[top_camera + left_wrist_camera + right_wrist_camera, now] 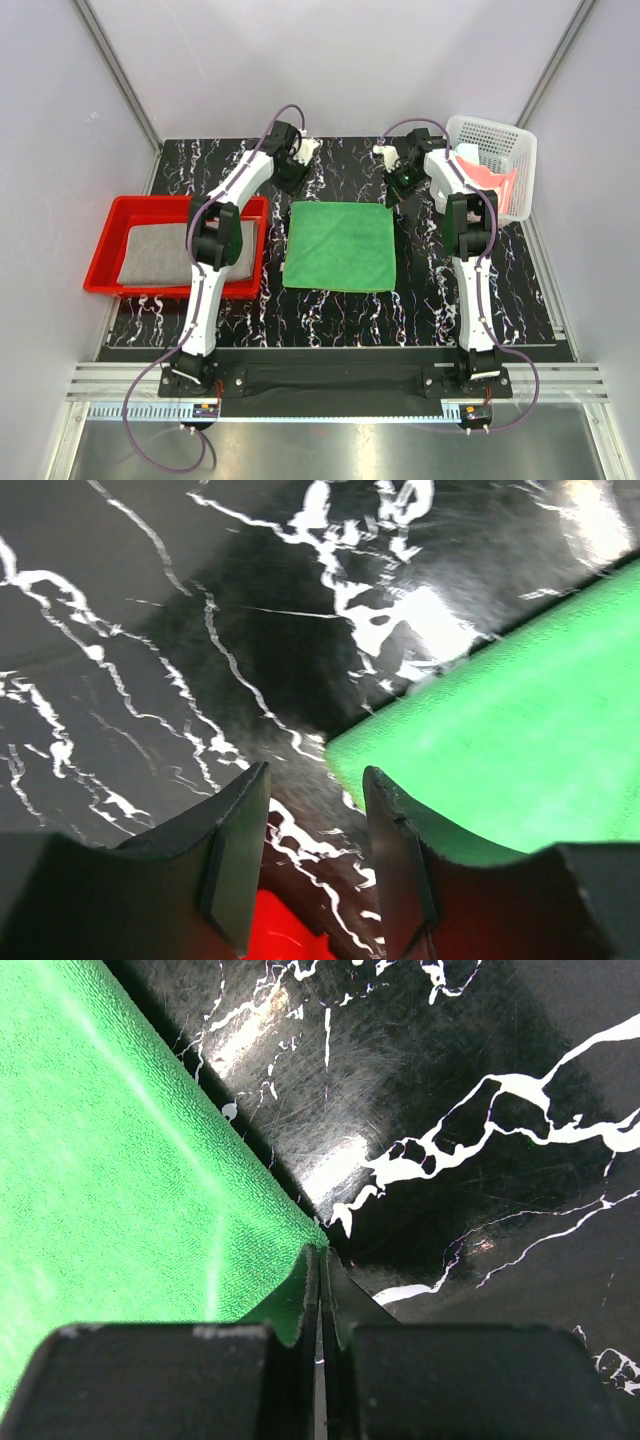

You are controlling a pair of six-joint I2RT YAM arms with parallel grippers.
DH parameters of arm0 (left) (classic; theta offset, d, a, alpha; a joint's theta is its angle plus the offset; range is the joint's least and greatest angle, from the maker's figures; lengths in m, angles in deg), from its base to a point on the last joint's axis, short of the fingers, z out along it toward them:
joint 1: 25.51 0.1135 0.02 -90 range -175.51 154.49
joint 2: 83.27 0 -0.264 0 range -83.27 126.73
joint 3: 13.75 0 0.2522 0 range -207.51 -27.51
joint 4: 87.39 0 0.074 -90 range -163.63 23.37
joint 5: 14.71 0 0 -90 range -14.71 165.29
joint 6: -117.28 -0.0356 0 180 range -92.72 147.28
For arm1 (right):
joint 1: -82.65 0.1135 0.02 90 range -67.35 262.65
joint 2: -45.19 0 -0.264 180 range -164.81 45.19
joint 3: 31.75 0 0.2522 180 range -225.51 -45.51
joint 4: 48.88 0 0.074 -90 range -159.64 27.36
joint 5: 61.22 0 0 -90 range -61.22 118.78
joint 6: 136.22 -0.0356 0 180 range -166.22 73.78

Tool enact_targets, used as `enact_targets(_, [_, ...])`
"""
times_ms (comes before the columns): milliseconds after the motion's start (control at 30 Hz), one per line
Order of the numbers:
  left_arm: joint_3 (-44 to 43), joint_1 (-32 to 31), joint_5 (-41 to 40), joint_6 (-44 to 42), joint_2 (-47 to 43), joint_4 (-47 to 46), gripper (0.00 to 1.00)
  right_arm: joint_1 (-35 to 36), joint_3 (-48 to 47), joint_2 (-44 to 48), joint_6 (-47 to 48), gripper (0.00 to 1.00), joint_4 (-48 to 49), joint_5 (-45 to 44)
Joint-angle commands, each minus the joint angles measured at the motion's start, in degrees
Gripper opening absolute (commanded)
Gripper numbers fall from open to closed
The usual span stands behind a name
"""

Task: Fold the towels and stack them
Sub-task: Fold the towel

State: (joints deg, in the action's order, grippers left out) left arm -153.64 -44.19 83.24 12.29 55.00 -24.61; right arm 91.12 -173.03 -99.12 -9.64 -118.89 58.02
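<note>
Folding looks ready: left pincer [316, 772] open beside a far corner of the green towel [337, 246], right pincer [320, 1252] closed, perhaps pinching the other.

A red plastic tray [106, 250] sits on the black, white-veined bench [330, 310], just to the left of the left fingers [235, 860] and nearer the front edge. A white perforated basket [522, 175] stands just right of the right fingers [298, 1305], at the bench's far right corner.
</note>
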Motion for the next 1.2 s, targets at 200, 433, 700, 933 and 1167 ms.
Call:
enact_targets(200, [-3.51,0.04,2.08,-0.05,3.04,0.73,0.47,0.06,0.7,2.28,0.16,0.01,-0.26,-0.49])
enact_targets(433, [-5.09,-0.04,2.78,-1.1,5.42,1.87,0.41,0.06,0.52,1.93,0.25,0.01,0.0,-0.67])
enact_targets(700, [-6.76,-0.66,0.58,-2.42,7.36,4.33,0.18,0.14,0.17,1.75,0.25,0.0,0.09,-0.93])
enact_targets(933, [-6.59,-1.54,-1.44,-4.53,5.69,3.99,0.0,0.06,-3.16,0.96,-2.38,0.0,1.75,-2.42])
enact_targets(1167, [-4.83,-1.63,-6.45,-4.0,-4.66,-0.93,0.0,0.14,-3.1,9.37,-5.9,0.0,9.48,-5.24])
